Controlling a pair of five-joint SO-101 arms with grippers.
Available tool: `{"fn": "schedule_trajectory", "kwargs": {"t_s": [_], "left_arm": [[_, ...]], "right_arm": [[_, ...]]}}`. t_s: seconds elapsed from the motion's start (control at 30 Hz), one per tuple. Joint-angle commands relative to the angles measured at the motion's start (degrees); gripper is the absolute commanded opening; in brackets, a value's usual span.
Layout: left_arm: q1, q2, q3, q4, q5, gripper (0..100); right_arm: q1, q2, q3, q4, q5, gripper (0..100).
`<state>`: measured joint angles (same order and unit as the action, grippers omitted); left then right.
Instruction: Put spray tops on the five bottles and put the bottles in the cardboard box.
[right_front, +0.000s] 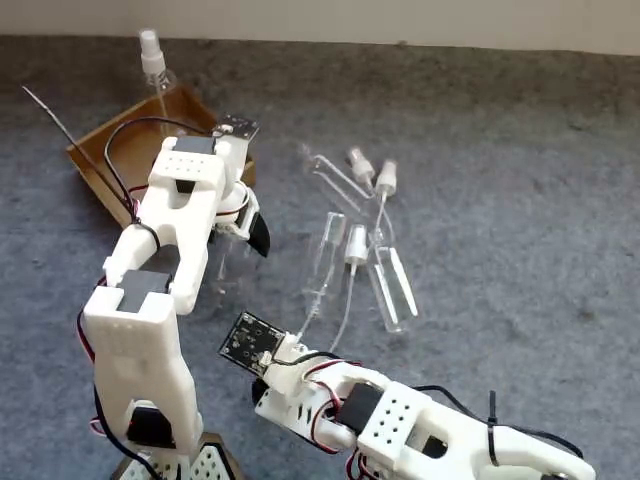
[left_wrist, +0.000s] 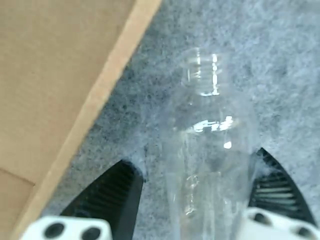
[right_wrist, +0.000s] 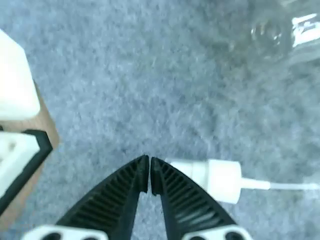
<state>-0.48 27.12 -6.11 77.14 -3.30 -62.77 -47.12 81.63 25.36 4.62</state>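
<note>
Clear glossy plastic bottle (left_wrist: 210, 150), matt brown cardboard box (left_wrist: 60, 75), smooth white plastic spray top (right_wrist: 215, 177), desk (left_wrist: 280, 75) in rough grey cloth, perhaps felt

Grey, fuzzy carpet (right_front: 520, 150) spreads right across the table, with a pale wall (right_front: 400, 20) along the far edge.

Cardboard box (right_front: 95, 170) sits by the desk's far-left corner, a capped bottle (right_front: 153, 65) at its far edge. Beside the box, another bottle (left_wrist: 210, 150) sits inside the left end effector (left_wrist: 195, 160). Mid-desk lie loose bottles (right_front: 325, 250) and spray tops (right_front: 386, 178). One spray top (right_wrist: 217, 179) lies beside the right end effector (right_wrist: 150, 161).
</note>
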Motion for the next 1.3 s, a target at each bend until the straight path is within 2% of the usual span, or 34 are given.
{"fn": "schedule_trajectory", "kwargs": {"t_s": [0.0,0.2,0.4,0.73,0.8,1.0,1.13,1.27], "left_arm": [[-0.1,-0.4,-2.5,0.5,0.5,28],[-0.2,-0.4,-2.5,0.5,0.6,28],[-0.3,-0.4,-2.4,0.5,0.6,28],[-0.4,-0.3,-2.4,0.5,0.5,28],[-0.4,-0.3,-2.4,0.5,0.5,28],[-0.4,-0.3,-2.4,0.5,0.5,28],[-0.4,-0.3,-2.4,0.5,0.5,28],[-0.6,-0.4,-2.4,0.5,0.5,28]], "right_arm": [[-0.8,2.2,-3.6,-1.0,-0.5,1.4],[-0.7,8.2,-3.4,-9.3,-0.5,1.4],[-0.3,10.9,-3.6,-9.2,-0.3,1.3],[14.9,10.8,-3.3,-9.1,0.0,1.3],[17.4,10.8,-3.4,-8.0,2.4,1.3],[18.9,10.7,-3.8,4.2,5.5,1.3],[19.8,10.7,-4.7,4.5,5.5,1.2],[26.2,10.7,-5.1,4.4,5.5,1.2]]}}
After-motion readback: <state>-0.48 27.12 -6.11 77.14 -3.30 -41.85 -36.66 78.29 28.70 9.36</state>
